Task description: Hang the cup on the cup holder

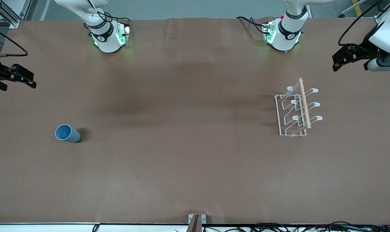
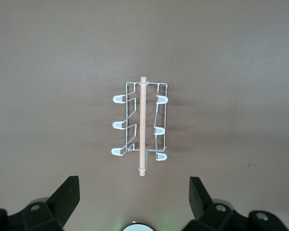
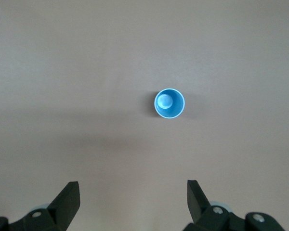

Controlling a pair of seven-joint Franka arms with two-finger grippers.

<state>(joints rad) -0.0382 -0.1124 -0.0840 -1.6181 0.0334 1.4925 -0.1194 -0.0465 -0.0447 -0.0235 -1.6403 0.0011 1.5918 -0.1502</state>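
Observation:
The light-blue cup stands upright, mouth up, on the brown table toward the right arm's end; the right wrist view shows it from above. The white wire cup holder with its wooden dowel stands toward the left arm's end; the left wrist view shows it from above. My right gripper hangs open and empty high over the table's edge at its end, apart from the cup; its jaws stand wide in its wrist view. My left gripper hangs open and empty over the table near the holder.
The two arm bases stand along the table edge farthest from the front camera. A small metal bracket sits at the nearest edge, with cables below it. The brown cover lies flat between cup and holder.

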